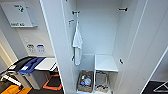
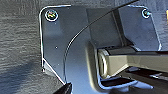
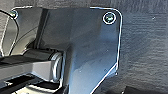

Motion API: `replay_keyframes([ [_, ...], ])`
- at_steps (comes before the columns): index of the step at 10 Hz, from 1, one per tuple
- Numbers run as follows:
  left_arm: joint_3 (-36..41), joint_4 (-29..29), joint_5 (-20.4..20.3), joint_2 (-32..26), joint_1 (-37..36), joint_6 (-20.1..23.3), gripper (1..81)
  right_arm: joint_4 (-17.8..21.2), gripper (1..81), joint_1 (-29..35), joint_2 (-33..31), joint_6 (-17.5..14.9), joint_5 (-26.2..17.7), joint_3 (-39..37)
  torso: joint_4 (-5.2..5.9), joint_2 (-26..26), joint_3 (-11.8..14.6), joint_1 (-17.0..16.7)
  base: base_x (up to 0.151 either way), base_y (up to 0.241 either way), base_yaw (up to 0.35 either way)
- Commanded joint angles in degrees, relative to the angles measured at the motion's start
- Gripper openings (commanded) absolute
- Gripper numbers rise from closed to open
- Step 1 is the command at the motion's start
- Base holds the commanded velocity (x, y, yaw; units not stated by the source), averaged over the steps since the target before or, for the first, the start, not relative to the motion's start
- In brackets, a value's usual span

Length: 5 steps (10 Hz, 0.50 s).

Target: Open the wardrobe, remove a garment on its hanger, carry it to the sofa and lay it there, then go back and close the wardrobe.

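Observation:
The wardrobe (image 1: pixel 100 32) stands straight ahead in the head view with both flat white doors swung wide, the left door (image 1: pixel 55 45) edge-on and the right door (image 1: pixel 140 50) angled out. Inside, a white cloth (image 1: pixel 77 42) hangs limp by the left wall from a fitting near the top. A low white shelf (image 1: pixel 106 62) fills the right half at the bottom. A dark part of my left gripper (image 2: pixel 63 89) shows above dark floor in the left wrist view. In the right wrist view, a dark part of my right gripper (image 3: pixel 135 90) does the same.
Two baskets (image 1: pixel 85 81) of small items sit on the wardrobe floor. Left of the wardrobe are a wall box (image 1: pixel 17 13), a white table (image 1: pixel 46 63), a grey bin with a blue lid (image 1: pixel 30 67) and an orange frame (image 1: pixel 52 85) on the floor.

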Motion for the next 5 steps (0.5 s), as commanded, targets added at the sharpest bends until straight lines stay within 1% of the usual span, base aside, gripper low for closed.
replay_keyframes([
  [1,-0.2,-0.5,3.2,0.0,-2.0,0.0,81.1,0.0,81.1,1.8,-0.3,0.1,-3.5,0.1,0.0,0.0,0.0,0.0,0.0,0.0,0.0],
  [5,-0.2,-0.5,3.1,-0.1,-2.0,-0.1,81.1,-0.2,81.1,1.6,0.7,0.1,-3.5,0.2,0.0,0.0,0.0,0.0,0.0,0.0,0.0],
])
